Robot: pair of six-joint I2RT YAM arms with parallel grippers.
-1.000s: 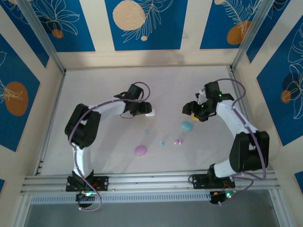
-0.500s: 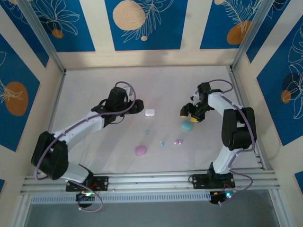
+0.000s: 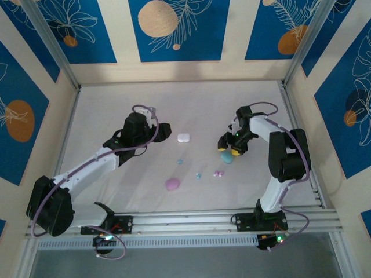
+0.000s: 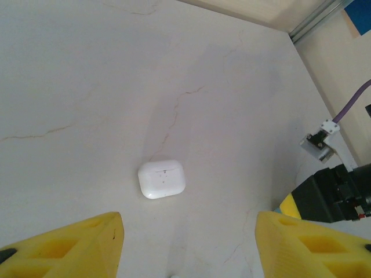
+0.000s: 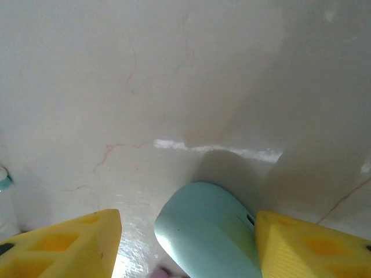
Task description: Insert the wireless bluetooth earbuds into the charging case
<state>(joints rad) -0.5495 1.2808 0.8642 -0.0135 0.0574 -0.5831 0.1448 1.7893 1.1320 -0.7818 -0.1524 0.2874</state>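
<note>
on the pale table (image 3: 116, 104), the left gripper (image 4: 188, 231) hangs with jaws spread wide and empty, just short of the white case (image 4: 162, 179). the right gripper (image 5: 186, 226) stands released astride the teal case (image 5: 203, 231), not clamping it. the pink case (image 3: 172, 183) lies nearer the bases, and the tiny teal and pink earbuds (image 3: 218, 173) lie loose on the table among the three cases.

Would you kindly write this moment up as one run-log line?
left gripper: open, white case ahead | right gripper: open, around teal case | earbuds: loose on table
</note>
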